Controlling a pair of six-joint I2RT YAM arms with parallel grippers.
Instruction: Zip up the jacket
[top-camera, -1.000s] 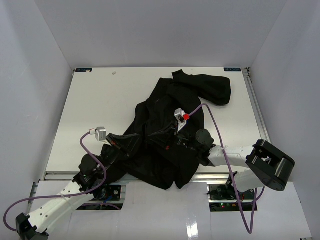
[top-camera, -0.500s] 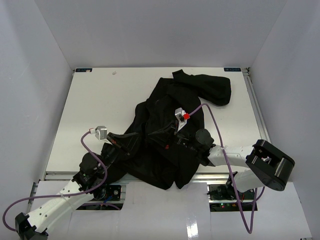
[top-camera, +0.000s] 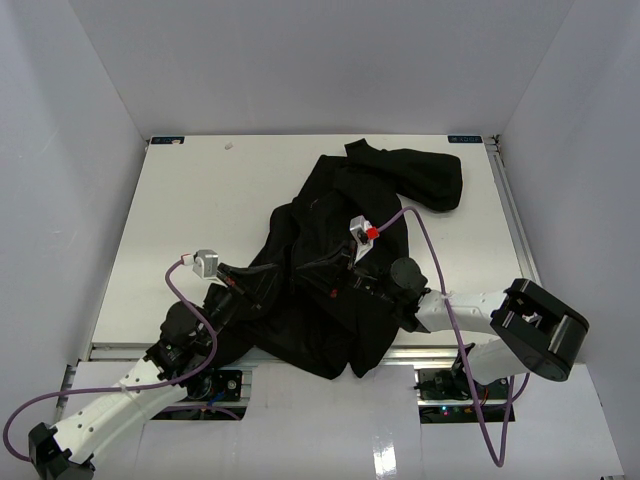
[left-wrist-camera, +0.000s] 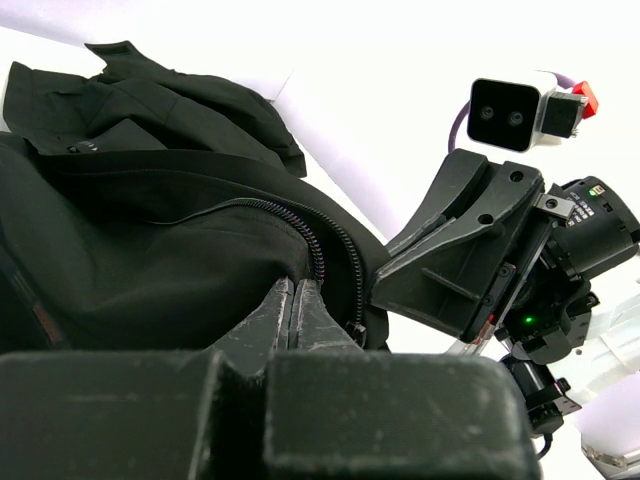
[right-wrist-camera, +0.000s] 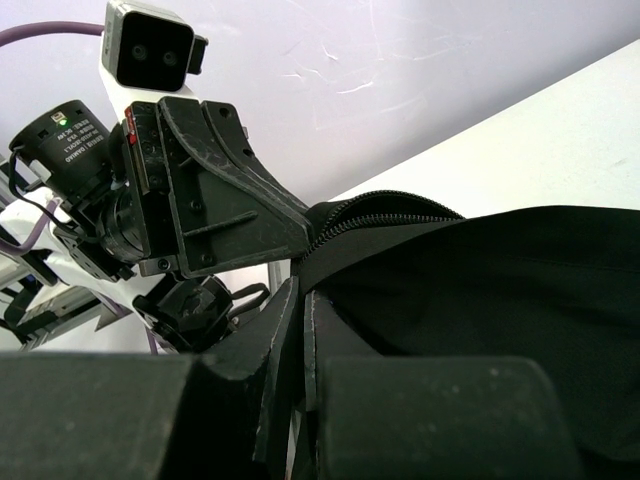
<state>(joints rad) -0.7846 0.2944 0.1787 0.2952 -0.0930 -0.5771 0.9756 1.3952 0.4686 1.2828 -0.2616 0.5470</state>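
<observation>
The large black soft-fabric jacket (top-camera: 345, 250) is lying crumpled on the white table (top-camera: 180, 200). The left gripper (left-wrist-camera: 296, 288) and right gripper (right-wrist-camera: 302, 292) are each pinching its limp, light cloth, seemingly at the zipper edge (left-wrist-camera: 320, 245), the sensible hold.

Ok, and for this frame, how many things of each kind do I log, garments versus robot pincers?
Garments: 1, the large black soft fabric jacket
Black two-finger pincers: 2, the left pincer and the right pincer, both shut on the jacket's zipper edge
Total: 3
</observation>
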